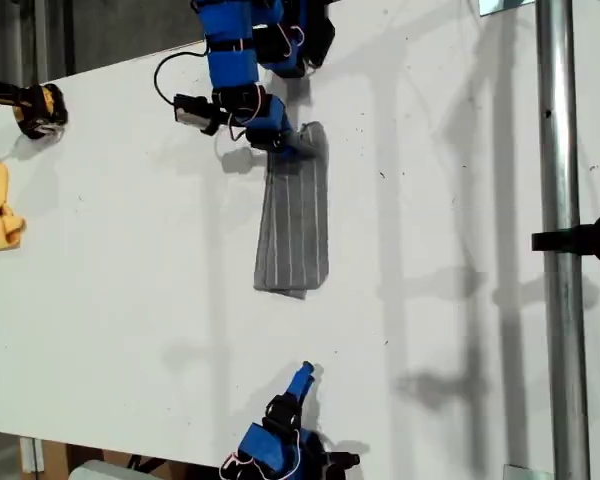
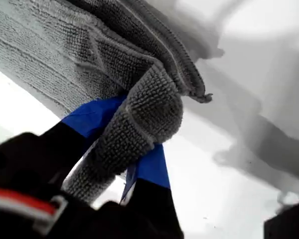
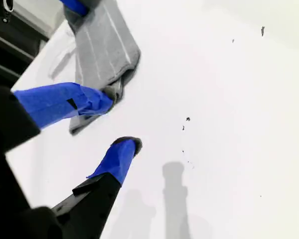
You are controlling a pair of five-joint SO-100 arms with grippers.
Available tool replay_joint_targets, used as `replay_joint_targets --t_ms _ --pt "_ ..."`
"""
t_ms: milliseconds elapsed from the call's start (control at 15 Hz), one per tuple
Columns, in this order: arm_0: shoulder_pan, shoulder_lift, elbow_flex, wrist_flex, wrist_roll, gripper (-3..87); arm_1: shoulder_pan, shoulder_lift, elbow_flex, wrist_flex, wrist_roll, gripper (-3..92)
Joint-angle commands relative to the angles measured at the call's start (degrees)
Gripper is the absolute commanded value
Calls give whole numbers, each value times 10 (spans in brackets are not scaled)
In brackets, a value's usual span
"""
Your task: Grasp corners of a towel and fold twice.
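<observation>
— Why is the towel (image 1: 294,230) a narrow strip mid-table?
— The first gripper (image 2: 134,144) is clamped on its far corner (image 2: 154,107); the second gripper (image 3: 117,124) hangs apart — empty, short of the near end.

No legible text, label, brand, number or sign appears in any view. The towel (image 1: 293,230) carries only plain white stripes. The tabletop (image 1: 130,250) is unmarked apart from a few small dark specks. The blue tape on the arms is blank. The yellow and black object (image 1: 38,108) at the exterior view's left shows no readable marking.
</observation>
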Motion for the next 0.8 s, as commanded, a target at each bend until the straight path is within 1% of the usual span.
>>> replay_joint_targets --t_ms 0,133,200,267,333,467,600,733 --pt "1 4 -9 1 4 151 -36 124 15 86 67 -2" --pt "3 4 -9 1 4 151 -78 330 76 186 151 -2" --pt "4 4 -9 1 4 151 -80 454 116 206 148 -2" --pt "4 4 -9 1 4 151 -63 490 119 212 127 -2" --pt "5 4 -9 1 7 151 -43 440 84 179 86 -2" --pt "5 4 -8 0 10 151 -11 198 -57 51 -4 -2" --pt "9 4 -9 1 5 151 5 17 -161 -62 -67 -2" --pt "12 4 -10 2 2 151 7 -154 -289 -104 -111 -2"
